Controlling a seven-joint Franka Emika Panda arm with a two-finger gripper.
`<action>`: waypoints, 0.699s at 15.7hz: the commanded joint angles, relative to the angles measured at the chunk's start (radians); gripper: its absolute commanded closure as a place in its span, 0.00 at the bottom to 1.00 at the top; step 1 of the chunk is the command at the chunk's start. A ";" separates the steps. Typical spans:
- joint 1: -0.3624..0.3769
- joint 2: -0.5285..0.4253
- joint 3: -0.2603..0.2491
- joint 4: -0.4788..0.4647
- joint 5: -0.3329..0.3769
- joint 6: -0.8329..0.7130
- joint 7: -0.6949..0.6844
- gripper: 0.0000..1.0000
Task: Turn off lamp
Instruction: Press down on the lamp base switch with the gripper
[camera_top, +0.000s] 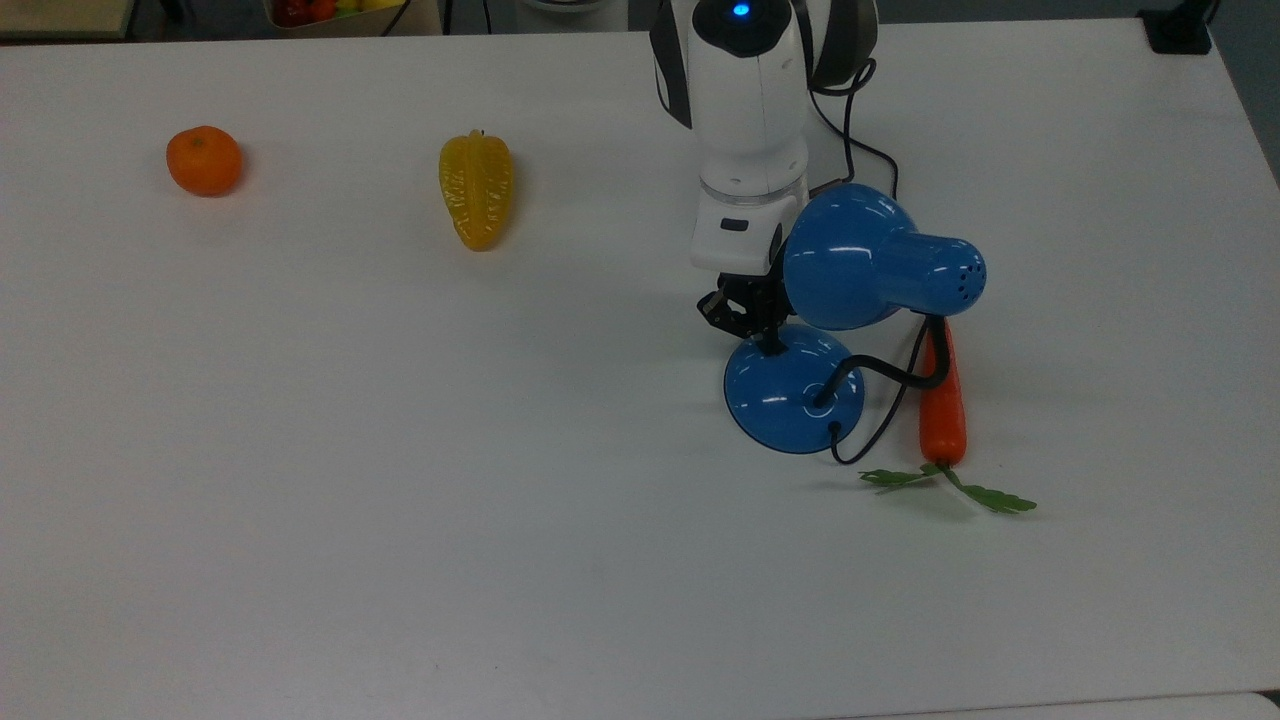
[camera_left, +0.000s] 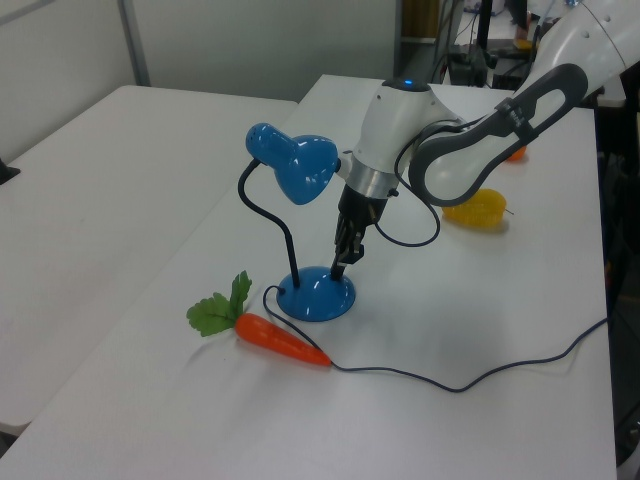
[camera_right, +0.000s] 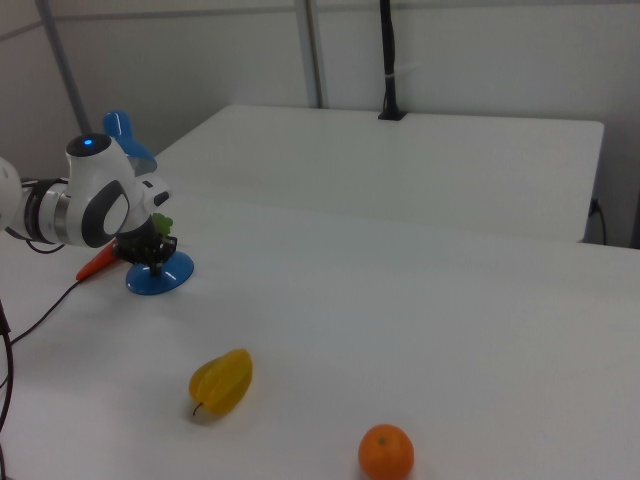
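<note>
The blue lamp stands on the white table with its shade (camera_top: 870, 265) on a black bendy neck above the round base (camera_top: 790, 400). No glow comes from the shade and no bright patch lies on the table. My gripper (camera_top: 772, 346) points down with its fingers together, their tip resting on the far edge of the base, covering the switch spot. In the left view the gripper (camera_left: 340, 268) touches the base (camera_left: 318, 295) just below the shade (camera_left: 300, 170). The right view has the gripper (camera_right: 155, 262) above the base (camera_right: 160, 276).
An orange carrot (camera_top: 942, 400) with green leaves lies just to the top view's right of the base. A yellow starfruit (camera_top: 476, 188) and an orange (camera_top: 204, 160) sit at the far left. The lamp's dark cord (camera_left: 480, 375) trails across the table.
</note>
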 joint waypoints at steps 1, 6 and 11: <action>0.010 0.013 0.008 -0.015 -0.003 0.035 -0.019 1.00; 0.010 0.010 0.008 -0.052 -0.006 0.037 -0.017 1.00; 0.007 0.009 0.008 -0.064 -0.008 0.035 -0.017 1.00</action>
